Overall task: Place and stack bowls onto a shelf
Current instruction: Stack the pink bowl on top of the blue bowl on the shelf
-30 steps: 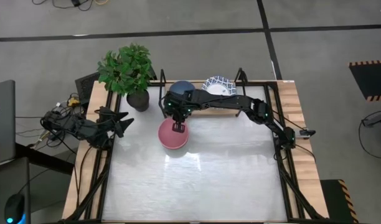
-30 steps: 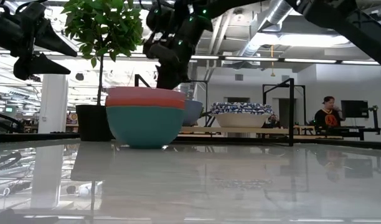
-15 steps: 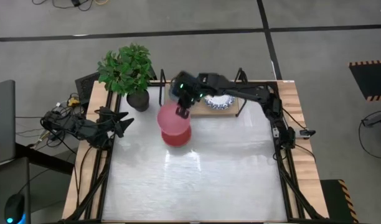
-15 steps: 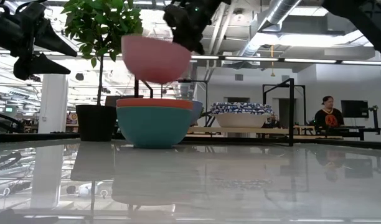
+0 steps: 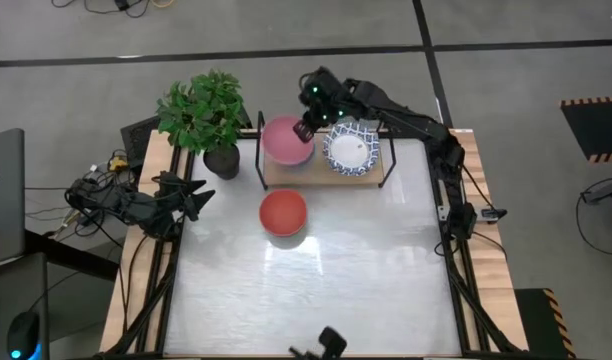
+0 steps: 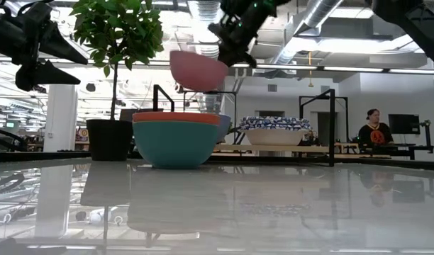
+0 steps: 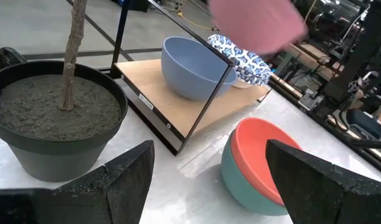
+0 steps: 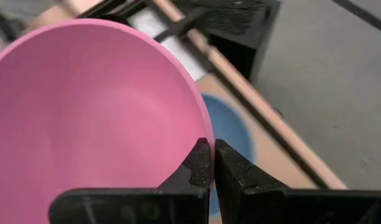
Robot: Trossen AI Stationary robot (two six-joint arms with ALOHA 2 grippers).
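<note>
The right gripper (image 5: 304, 130) has its jaws pinched tight on the rim of a pink bowl (image 5: 286, 140), holding it in the air above the left end of the shelf (image 5: 321, 176), which stands at the far edge of the bench (image 5: 316, 290). In the low view the pink bowl (image 6: 197, 70) hangs tilted, clear of everything below it. Directly under it on the shelf's wooden top sits a blue bowl (image 7: 193, 67), and beside that, on the shelf's right half, a white bowl with a blue patterned rim (image 5: 352, 148). On the bench just in front of the shelf, a red bowl (image 5: 283, 212) is nested inside a teal bowl (image 6: 171, 143). The left gripper (image 5: 193, 195) waits at the bench's left edge near a potted plant (image 5: 204, 115), its jaws spread wide and holding nothing.
</note>
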